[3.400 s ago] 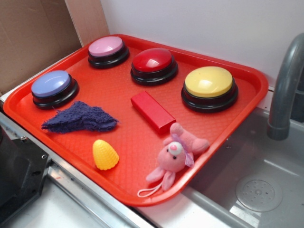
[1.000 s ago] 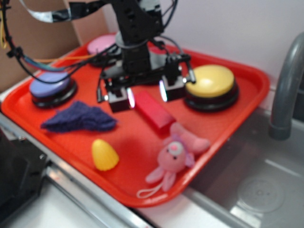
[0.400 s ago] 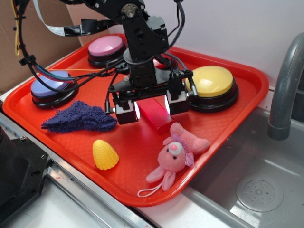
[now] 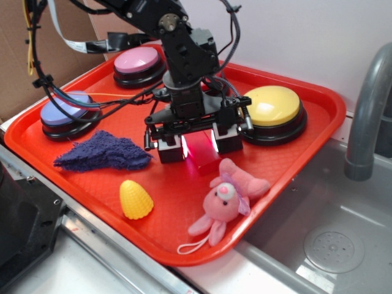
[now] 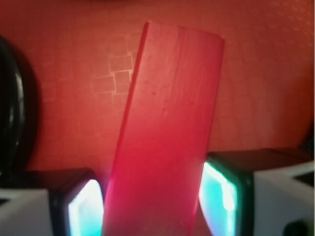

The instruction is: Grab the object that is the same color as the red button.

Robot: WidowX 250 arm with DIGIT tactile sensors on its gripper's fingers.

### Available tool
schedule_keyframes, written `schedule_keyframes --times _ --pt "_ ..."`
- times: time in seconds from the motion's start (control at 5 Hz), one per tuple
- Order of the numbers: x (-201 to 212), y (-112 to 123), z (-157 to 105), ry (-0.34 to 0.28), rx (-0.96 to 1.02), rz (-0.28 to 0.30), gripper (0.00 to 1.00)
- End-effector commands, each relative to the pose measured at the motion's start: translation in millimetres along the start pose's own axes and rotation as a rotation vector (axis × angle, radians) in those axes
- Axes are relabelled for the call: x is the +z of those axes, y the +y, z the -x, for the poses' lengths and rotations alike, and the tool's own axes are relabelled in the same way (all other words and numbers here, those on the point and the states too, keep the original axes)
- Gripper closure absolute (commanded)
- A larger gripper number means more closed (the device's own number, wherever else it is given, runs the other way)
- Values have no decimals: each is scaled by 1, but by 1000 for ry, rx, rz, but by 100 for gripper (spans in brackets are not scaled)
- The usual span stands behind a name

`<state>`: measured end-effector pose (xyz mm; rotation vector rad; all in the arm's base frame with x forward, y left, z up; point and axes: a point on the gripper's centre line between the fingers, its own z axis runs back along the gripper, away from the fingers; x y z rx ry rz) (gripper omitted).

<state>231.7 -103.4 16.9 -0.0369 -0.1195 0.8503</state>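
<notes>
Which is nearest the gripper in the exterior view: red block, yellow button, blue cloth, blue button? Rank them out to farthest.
From the gripper:
1. Red block, between its fingers.
2. Yellow button, right beside one finger, toward the tap.
3. Blue cloth, on the opposite side.
4. Blue button, at the tray's far corner.

Red button (image 4: 211, 86) mostly behind arm

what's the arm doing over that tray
The gripper is down over the red block on the tray, one finger on each long side. In the wrist view the block sits between the fingers, which look close against it, but a firm grip isn't clear. The block seems to rest on the tray, not yet lifted.
</notes>
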Motion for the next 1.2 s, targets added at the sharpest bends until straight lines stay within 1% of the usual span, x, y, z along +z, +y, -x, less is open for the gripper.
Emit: schedule_keyframes --times 0.0,0.2,0.4,0.6,0.8,1.0 --pt "85 -7 -16 -94 -395 207 100" --pt "136 3 -24 -115 -645 267 100" --pt "186 18 -30 -69 -900 251 100" --pt "211 37 -35 43 -1105 267 100" --pt "219 58 -45 36 -1093 227 100" --pt "211 51 -43 77 -1109 185 100"
